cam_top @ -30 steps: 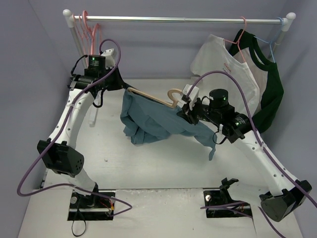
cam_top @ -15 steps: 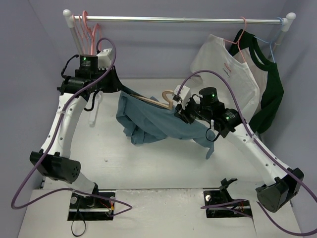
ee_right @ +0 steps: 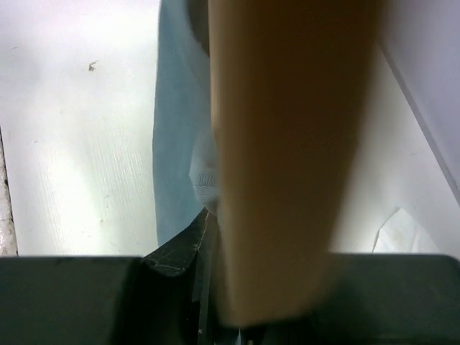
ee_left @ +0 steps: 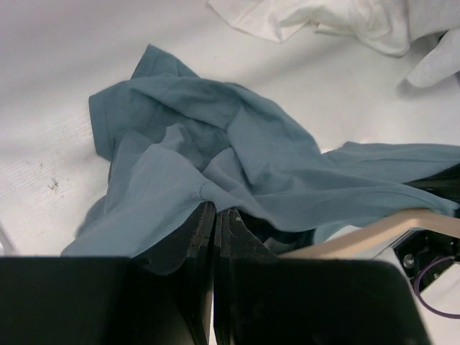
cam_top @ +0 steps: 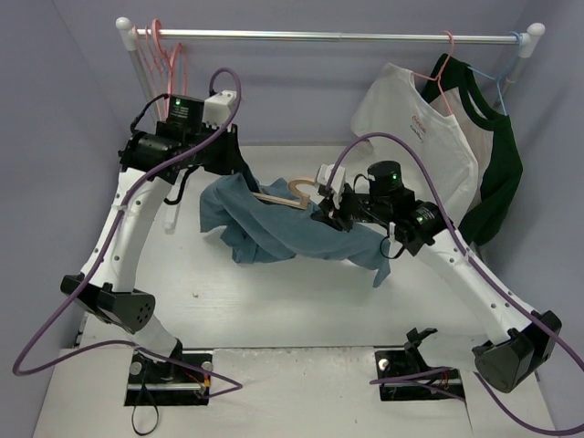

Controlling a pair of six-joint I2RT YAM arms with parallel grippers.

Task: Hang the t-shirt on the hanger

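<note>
There is one t-shirt (cam_top: 274, 226) and one tan hanger (cam_top: 276, 198), both held above the bench (cam_top: 274, 306) between the two arms. The rail (cam_top: 319, 36) behind carries two more shirts, a white shirt (cam_top: 397, 109) on a pink hanger (cam_top: 445, 64) and a green-and-white shirt (cam_top: 497, 160) on a blue hanger (cam_top: 507, 84). At least two spare hangers (cam_top: 162, 55), also pink, sit at its left end.

The left gripper (cam_top: 245, 179) is closed, pinching a fold of the t-shirt (ee_left: 215, 144) between its fingers (ee_left: 201, 237). The right gripper (cam_top: 327, 215) is clamped on the hanger (ee_right: 287, 144) near its hook, with teal cloth (ee_right: 180, 144) beside it. The t-shirt drapes over the hanger's arm, and one end hangs below the right gripper.

Over the last second both grippers have drawn closer together. The hook has shifted left and lower. The left gripper has moved right, and the cloth now bunches more thickly on its left side.
</note>
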